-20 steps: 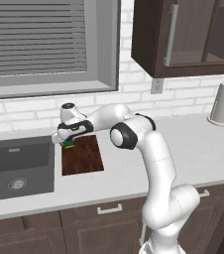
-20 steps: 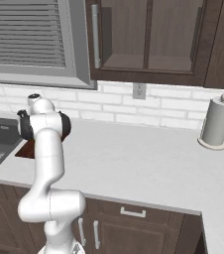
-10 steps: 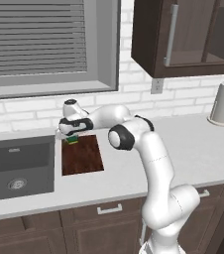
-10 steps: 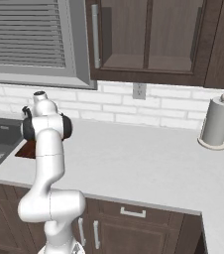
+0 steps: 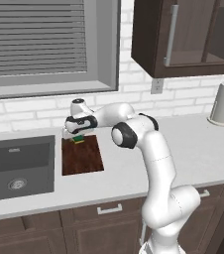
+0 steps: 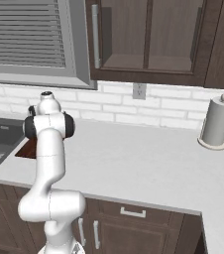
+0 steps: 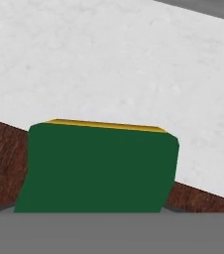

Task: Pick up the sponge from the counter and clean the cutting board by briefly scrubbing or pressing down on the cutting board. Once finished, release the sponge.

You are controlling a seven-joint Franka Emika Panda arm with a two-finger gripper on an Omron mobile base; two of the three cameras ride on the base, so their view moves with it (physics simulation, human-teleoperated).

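Note:
The sponge (image 5: 78, 140), green over yellow, sits at the far edge of the dark reddish-brown cutting board (image 5: 83, 158), and my gripper (image 5: 77, 135) is shut on it from above. In the hand view the sponge (image 7: 99, 166) is very close, green face toward the camera and a thin yellow edge at its top. It hides my fingertips. The cutting board (image 7: 2, 163) shows on both sides of it, with the light counter (image 7: 114, 59) beyond. In the right base view my arm covers most of the cutting board (image 6: 28, 148).
A dark recessed sink (image 5: 17, 166) lies just left of the board. A paper towel roll (image 5: 222, 103) stands at the far right by the brick wall. An upper cabinet (image 5: 183, 34) hangs above the counter (image 5: 193, 144).
My gripper has slid a little to the right along the board's far edge, carrying the sponge with it. The base and the board have not moved.

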